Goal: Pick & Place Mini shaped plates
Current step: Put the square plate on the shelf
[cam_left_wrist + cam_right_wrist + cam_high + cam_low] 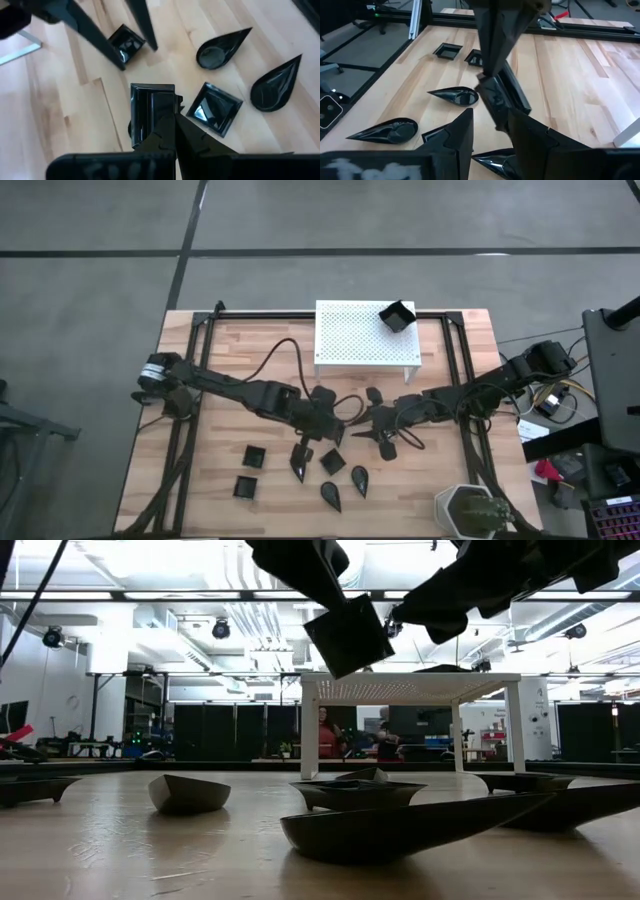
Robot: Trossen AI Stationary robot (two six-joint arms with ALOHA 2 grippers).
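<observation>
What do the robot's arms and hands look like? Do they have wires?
Both arms are dark, almost black, and built from jointed pieces. The left arm has a loose black cable looping beside it. The right arm has black cables too. Each hand ends in two dark, pointed fingers, like a beak.

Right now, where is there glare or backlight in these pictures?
Low view: ceiling lights backlight the scene, so the left end effector and its square plate are silhouettes. Left wrist view: pale glare on a teardrop plate. High view: even light; the right end effector waits mid-table, open.
</observation>
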